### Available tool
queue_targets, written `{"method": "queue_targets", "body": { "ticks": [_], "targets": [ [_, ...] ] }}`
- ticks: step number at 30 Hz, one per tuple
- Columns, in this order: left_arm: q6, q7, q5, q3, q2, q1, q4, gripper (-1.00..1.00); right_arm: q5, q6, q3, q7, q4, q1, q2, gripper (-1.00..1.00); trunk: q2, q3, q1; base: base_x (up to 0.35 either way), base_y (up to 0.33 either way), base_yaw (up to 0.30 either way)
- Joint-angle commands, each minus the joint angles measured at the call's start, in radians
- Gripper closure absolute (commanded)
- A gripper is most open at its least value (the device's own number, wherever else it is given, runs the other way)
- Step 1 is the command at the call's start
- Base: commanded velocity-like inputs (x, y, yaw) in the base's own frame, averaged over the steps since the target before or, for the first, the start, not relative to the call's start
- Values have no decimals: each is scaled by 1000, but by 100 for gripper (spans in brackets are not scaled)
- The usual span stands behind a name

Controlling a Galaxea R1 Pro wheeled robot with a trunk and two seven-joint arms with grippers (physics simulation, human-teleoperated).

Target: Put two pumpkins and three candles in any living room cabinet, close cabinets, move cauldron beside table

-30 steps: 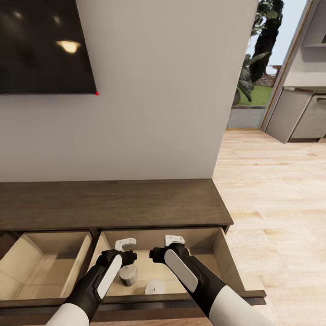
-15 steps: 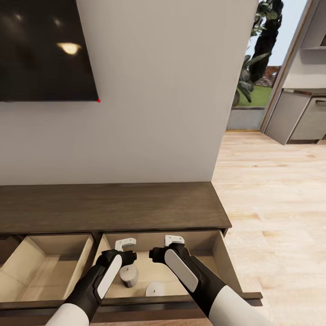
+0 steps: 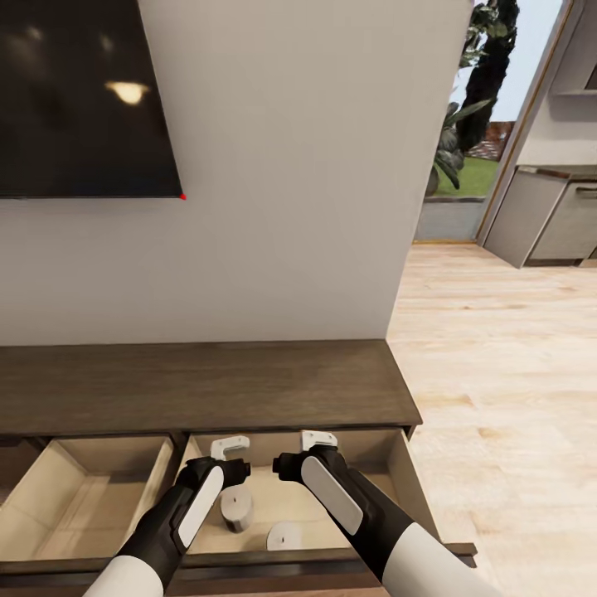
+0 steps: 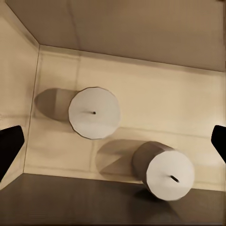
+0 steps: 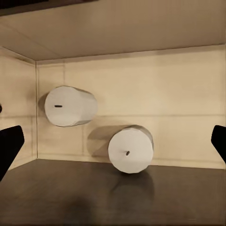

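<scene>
Hovering open-jawed, both grippers (image 3: pixel 230 448) (image 3: pixel 319 440) hang over the cabinet's (image 3: pixel 207 386) drawer (image 3: pixel 398 464) holding two candles (image 3: pixel 237 508) (image 3: pixel 284 536).

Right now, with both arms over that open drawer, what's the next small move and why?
Probably draw both arms back from the open drawer. Two candles already stand inside, and the left gripper and right gripper look open and empty, so another item can be fetched.

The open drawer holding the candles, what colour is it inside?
Pale beige inside the drawer, clearest in the left wrist view around the candles.
</scene>
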Motion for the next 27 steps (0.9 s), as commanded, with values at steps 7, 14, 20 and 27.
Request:
{"method": "queue_targets", "body": {
  "ticks": [7,14,20,27],
  "targets": [
    [2,9,11,-2,0,0,-1,-100,-8,1,2,-8,-1,-1,0,-100,49,21,-27,-139,0,0],
    [2,9,11,-2,0,0,-1,-100,-9,1,1,-10,-1,-1,1,-100,98,43,-54,-11,0,0],
    [2,10,11,-2,0,0,-1,-100,-9,1,1,-8,-1,-1,1,-100,140,62,-77,0,0,0],
    [2,9,11,-2,1,0,-1,-100,-9,1,1,-7,-1,-1,1,-100,189,84,-104,-115,50,0]
  ]
}}
